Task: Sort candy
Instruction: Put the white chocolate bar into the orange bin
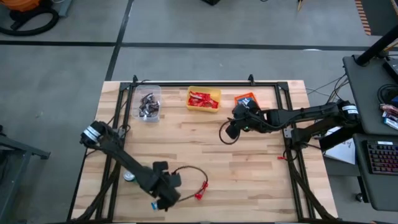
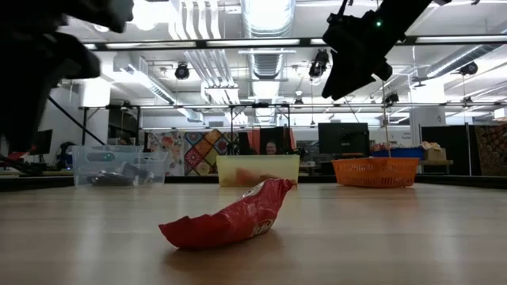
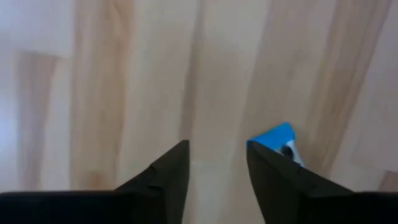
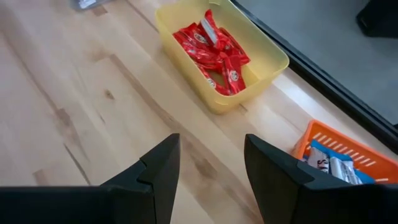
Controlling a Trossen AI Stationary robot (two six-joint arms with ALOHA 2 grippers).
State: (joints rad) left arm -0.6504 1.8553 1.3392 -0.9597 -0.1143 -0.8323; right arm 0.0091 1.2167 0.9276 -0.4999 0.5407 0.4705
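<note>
Hovering low over the table's near edge, the left gripper [image 3: 216,168] gapes narrowly beside a blue candy [image 3: 277,140]; the right gripper [image 4: 208,165], open and empty, hangs near the yellow bin [image 4: 264,78].

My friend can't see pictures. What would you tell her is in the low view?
A crumpled red candy wrapper lies alone on the wooden table, close to the camera. Far behind it stand a clear bin, a yellow bin and an orange basket. The right gripper hangs high above, empty.
</note>
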